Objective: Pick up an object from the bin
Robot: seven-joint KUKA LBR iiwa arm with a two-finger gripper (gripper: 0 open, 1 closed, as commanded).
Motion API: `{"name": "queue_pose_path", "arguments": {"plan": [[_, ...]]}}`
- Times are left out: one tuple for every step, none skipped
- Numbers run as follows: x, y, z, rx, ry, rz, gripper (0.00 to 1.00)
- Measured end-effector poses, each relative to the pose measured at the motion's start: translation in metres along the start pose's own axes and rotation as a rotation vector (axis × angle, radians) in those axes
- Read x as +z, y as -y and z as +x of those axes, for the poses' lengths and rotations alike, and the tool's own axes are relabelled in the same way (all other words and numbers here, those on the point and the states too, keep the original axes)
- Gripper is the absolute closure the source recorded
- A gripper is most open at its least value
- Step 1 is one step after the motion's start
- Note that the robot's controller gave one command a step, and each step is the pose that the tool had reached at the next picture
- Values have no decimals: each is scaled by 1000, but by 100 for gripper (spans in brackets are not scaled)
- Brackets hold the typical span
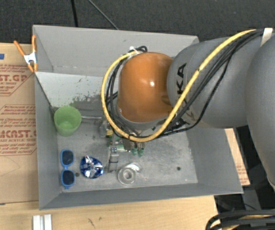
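**Arm low over the bin's lower middle**

The grey arm reaches in from the right of the frame and covers the upper right of the bin. It bends down at its wrist, where an orange cover sits at the frame's centre, ringed by yellow and black cables. Under the cover the pincer points down at the bin floor, a little left of centre in the lower half. Whether it is spread or pressed together cannot be told, and nothing can be made out in its grip.

The bin is grey metal with sloping walls and a scuffed floor. It stands on a light wooden table that shows along the bottom edge.

A green cup lies at the left of the floor, well apart from the pincer. Blue glasses lie in the lower left corner. Nearest the pincer are a clear round piece just to its lower right and a crumpled blue foil just to its left.
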State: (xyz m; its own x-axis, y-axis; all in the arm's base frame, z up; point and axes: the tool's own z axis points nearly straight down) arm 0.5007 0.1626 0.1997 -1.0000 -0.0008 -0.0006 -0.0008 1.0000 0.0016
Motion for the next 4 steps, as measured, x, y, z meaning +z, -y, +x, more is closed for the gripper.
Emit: {"name": "queue_pose_path", "arguments": {"plan": [[131,-9,17,-159,8,0,0],[128,-10,18,-160,3,0,100],[24,-1,-25,-535,5,1,100],[-53,-3,-13,-517,9,0,100]]}}
